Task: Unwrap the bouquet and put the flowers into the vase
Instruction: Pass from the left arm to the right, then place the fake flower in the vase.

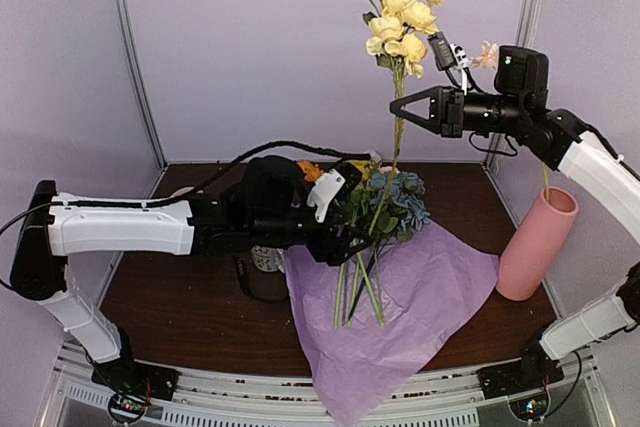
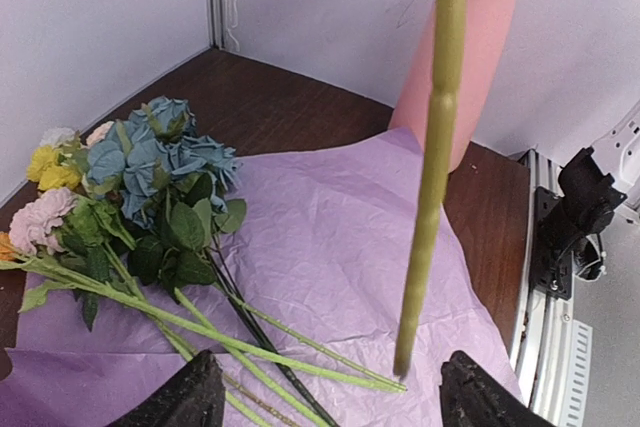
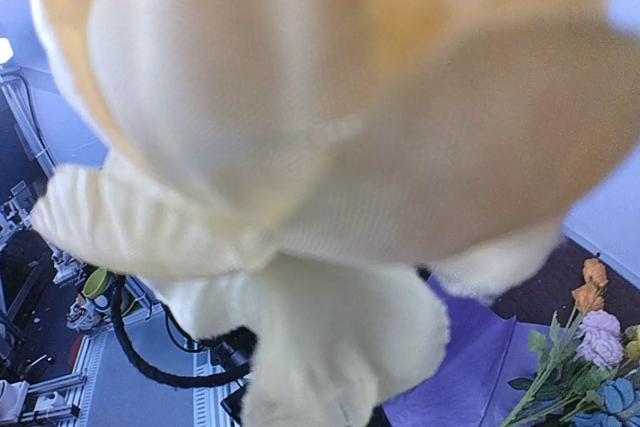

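Brown table (image 1: 170,297) | left jaws wide, empty | right jaws clamp yellow-flower stem (image 1: 397,137) — bloom (image 3: 300,147) fills camera

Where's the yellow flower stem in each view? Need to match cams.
Top external: yellow flower stem upright at centre, blooms near the top edge.
Left wrist: only its green stalk, vertical, right of centre.
Right wrist: its pale blooms, blurred, fill most of the frame.
Shared landmark: lilac tissue paper, in all three views.
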Robot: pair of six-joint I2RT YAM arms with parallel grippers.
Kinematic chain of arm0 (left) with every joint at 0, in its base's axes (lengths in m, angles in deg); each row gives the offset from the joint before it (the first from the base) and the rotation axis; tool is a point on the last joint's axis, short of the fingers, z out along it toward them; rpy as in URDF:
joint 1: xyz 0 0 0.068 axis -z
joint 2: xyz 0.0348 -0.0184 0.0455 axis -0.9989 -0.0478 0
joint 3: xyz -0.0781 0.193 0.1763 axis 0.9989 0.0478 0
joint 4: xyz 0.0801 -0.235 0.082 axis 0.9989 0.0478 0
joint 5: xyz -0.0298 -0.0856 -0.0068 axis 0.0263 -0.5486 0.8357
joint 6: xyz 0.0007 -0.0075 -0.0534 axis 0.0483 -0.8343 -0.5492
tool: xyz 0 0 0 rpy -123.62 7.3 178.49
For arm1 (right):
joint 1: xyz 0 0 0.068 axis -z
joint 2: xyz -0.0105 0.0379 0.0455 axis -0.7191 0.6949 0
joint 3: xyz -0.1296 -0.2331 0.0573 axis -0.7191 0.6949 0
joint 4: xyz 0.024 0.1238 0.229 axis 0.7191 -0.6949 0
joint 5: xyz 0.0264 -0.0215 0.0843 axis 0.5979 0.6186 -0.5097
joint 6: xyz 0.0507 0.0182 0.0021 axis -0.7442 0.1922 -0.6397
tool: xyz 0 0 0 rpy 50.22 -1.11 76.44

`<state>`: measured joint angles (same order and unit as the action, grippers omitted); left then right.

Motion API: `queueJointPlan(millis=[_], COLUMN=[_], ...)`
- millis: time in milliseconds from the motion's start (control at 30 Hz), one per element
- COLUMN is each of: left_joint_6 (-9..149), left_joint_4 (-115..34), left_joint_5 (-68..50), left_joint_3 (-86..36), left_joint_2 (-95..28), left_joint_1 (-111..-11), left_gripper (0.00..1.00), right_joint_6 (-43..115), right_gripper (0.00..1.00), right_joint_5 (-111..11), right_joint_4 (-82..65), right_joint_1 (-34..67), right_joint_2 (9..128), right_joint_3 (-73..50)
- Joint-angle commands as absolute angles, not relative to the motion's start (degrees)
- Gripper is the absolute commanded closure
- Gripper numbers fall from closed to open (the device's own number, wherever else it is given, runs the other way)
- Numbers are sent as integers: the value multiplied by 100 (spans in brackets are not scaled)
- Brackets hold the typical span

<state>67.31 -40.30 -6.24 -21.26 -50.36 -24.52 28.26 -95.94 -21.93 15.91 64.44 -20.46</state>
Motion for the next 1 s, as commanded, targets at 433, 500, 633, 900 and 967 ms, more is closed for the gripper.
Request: queueJointPlan(millis=[433, 500, 633, 900, 967], left_joint_6=[7905, 7844, 7747, 7468, 7407], left_joint_4=[-2195, -2053, -2088, -2215, -2219], left_joint_5=[321, 351, 294, 100, 89], left_joint_3=[-3428, -3602, -3543, -3267, -3193], left_joint_2=[-5167, -5340, -5379, -5087, -5027], left_joint_1=[-3101, -3150, -3221, -3233, -3233], left_gripper=[7, 7, 9, 10, 10], right_joint_6=[5031, 5362, 5809, 5899, 5763], right_gripper=[100, 100, 100, 100, 100], right_joint_5=[-9072, -8697, -7913, -7389, -7221], right_joint_4=[-4745, -5092, -5559, -5990, -5903], right_joint_1=[3209, 3377, 3772, 4360, 4465], right_joint_2=[4625, 4421, 4073, 3766, 3755], right_joint_3=[-3254, -3272, -3248, -2989, -2923])
